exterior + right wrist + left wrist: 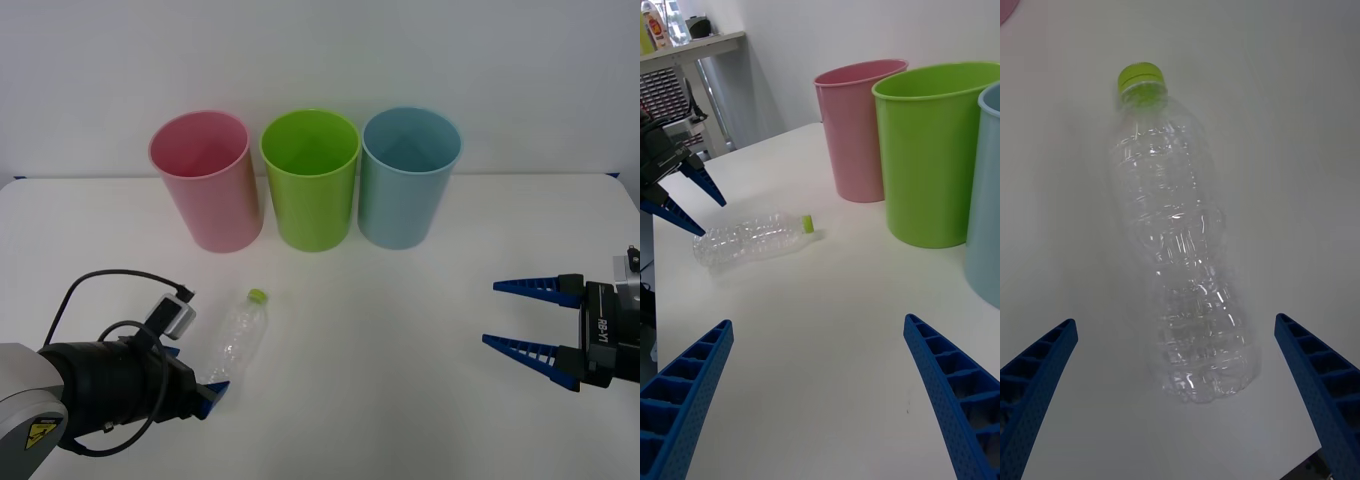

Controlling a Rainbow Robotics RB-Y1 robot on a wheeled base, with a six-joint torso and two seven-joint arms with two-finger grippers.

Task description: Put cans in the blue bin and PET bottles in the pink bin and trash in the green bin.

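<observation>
worktop (400, 330): white, carries everything
pink bin (205, 180): upright at the far edge, leftmost of a row of three, just beside the green one
green bin (311, 178): upright, middle of the row, between pink and blue
blue bin (408, 176): upright, rightmost, just beside the green
bin contents: front view looks into all three, nothing seen inside; right wrist view gives side walls only, blue one cut at the frame edge
PET bottle (238, 337): lying on its side in the near-left part of the worktop, yellow-green cap toward the bins, well apart from them
bottle detail: left wrist view (1184, 255) shows the clear crinkled body, no label, cap screwed on
left hand (205, 392): low at the near-left corner, just at the bottle's base end; fingers spread wide, one on each side of the base, not touching it
left hand, other angle: right wrist view (696, 199) shows both blue fingers apart, just above the bottle's base
right hand (528, 322): near the right edge, fingers wide apart, holding nothing, well apart from bottle and bins
cable (100, 285): black, loops over the left wrist, seen from the front
</observation>
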